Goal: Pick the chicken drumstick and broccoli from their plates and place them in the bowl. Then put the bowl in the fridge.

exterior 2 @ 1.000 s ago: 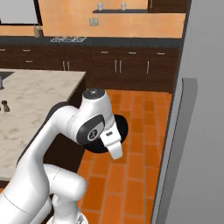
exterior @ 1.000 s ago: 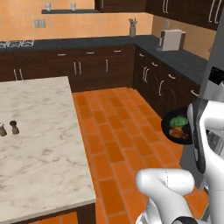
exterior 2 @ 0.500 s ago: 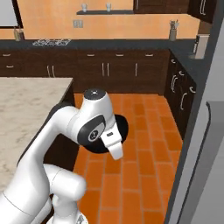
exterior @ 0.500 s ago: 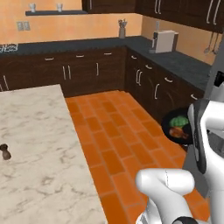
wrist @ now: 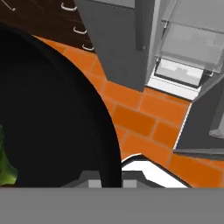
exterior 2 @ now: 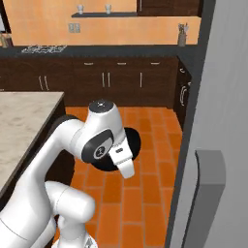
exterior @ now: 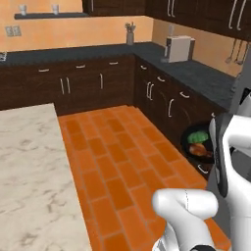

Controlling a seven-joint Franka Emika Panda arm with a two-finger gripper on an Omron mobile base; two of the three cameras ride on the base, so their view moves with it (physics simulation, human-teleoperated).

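Hand pinching the bowl (exterior: 196, 142) rim — fridge (exterior 2: 223, 121) beside, dark cabinets (exterior: 162, 95) behind.

A home kitchen, rendered: dark wood cabinets (exterior: 88, 86) with bar handles run along the far wall and turn down the right side under a dark tabletop (exterior: 196, 73), with a coffee machine (exterior: 177, 49) on it. The floor (exterior: 117, 166) is orange brick tile. A marble island (exterior: 29, 186) stands near left, a wall shelf (exterior 2: 104, 14) carries cups, and a grey fridge (exterior 2: 218, 121) stands at right
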